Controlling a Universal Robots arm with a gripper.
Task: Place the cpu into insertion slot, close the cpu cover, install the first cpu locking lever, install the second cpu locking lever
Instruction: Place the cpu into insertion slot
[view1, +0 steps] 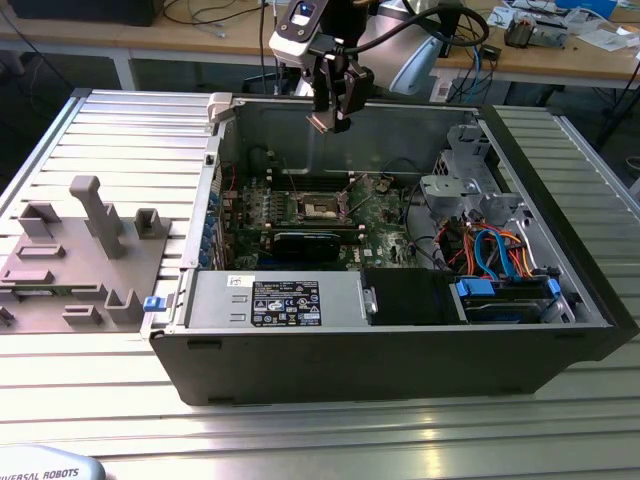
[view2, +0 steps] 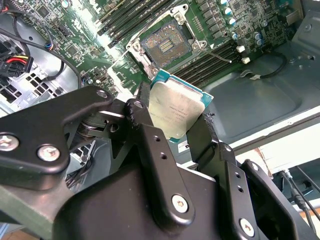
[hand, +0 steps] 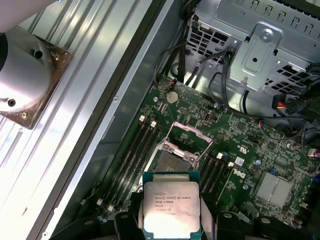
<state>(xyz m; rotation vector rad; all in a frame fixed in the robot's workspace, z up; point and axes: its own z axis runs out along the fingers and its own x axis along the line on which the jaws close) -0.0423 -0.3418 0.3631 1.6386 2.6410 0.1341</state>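
My gripper (view1: 330, 118) hangs above the back wall of the open computer case (view1: 400, 350), shut on the cpu (view1: 322, 122). In both wrist views the cpu (view2: 175, 111) (hand: 170, 202) sits between the black fingers (view2: 145, 125), silvery face showing, with a teal edge. Below it on the green board lies the insertion slot (view1: 322, 208) (view2: 165, 46) (hand: 175, 162), a dark square with a metal rim and nothing in it. The cpu cover (hand: 195, 134) stands tipped up at the slot's far side. A thin wire lever (view2: 220, 55) juts out beside the slot.
Inside the case are a labelled power supply box (view1: 275, 300), a metal drive cage (view1: 465, 170) and orange and blue cables (view1: 490, 245). A grey fixture plate (view1: 80, 260) lies on the ribbed table at the exterior view's left. Long black memory slots (hand: 137, 150) flank the socket.
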